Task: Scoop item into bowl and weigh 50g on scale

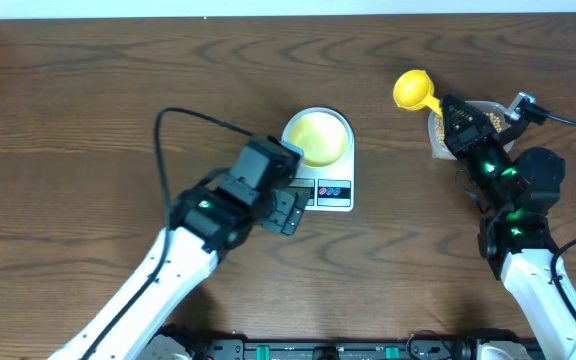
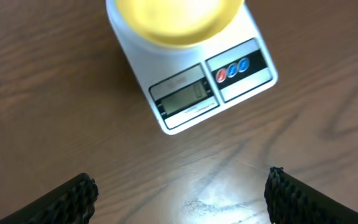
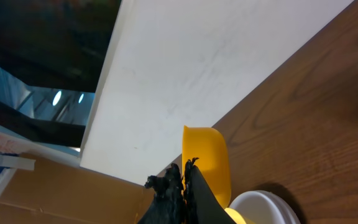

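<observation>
Yellow bowl (image 1: 319,136) looks empty on the scale (image 1: 333,190), midway between the table's (image 1: 88,80) side edges. Beans (image 1: 436,130) are in the tub (image 1: 490,110) near the right edge. Right claw (image 1: 460,115) is clamped on the scoop (image 1: 411,90), left claw (image 2: 182,193) is spread beside the scale. I'd carry level, pour slowly.

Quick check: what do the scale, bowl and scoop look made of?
Scale: likely white plastic, smooth moulded body, slight sheen.
Bowl: probably plastic, even pale yellow, smooth; ceramic can't be ruled out.
Scoop: probably plastic, bright uniform yellow, thin smooth wall.
</observation>
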Tool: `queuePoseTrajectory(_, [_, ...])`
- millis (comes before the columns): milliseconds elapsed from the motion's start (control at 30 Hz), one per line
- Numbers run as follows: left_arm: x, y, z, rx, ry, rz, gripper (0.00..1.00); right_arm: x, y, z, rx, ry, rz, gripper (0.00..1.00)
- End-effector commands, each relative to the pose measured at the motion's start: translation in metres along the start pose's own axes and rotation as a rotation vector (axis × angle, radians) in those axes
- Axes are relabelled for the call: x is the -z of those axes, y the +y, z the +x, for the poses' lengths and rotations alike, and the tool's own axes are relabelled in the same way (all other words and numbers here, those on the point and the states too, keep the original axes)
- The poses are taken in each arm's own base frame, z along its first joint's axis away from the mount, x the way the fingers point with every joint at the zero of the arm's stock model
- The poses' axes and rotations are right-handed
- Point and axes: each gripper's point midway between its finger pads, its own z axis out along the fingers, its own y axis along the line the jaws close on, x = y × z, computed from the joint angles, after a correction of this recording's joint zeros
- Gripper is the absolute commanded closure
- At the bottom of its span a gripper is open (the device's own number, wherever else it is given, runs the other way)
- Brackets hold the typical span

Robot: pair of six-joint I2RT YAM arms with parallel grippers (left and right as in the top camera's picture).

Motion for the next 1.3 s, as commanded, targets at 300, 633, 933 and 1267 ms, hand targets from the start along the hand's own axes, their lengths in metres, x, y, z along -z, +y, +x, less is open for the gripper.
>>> queuePoseTrajectory(300, [0.029, 0.016, 0.0, 0.003, -0.095, 0.047, 0.12, -0.001, 0.005, -0.005, 0.012, -0.006, -0.011, 0.99])
queuePoseTrajectory(633, [0.011, 0.015, 0.008, 0.003, -0.1, 0.065, 0.12, -0.001, 0.005, -0.005, 0.02, -0.006, -0.011, 0.99])
queuePoseTrajectory(933, [0.011, 0.015, 0.004, 0.004, -0.115, 0.064, 0.12, -0.001, 0.005, -0.005, 0.02, -0.006, -0.011, 0.99])
queuePoseTrajectory(1267, [0.011, 0.015, 0.005, 0.005, -0.111, 0.064, 0.12, -0.001, 0.005, -0.005, 0.02, -0.006, -0.011, 0.99])
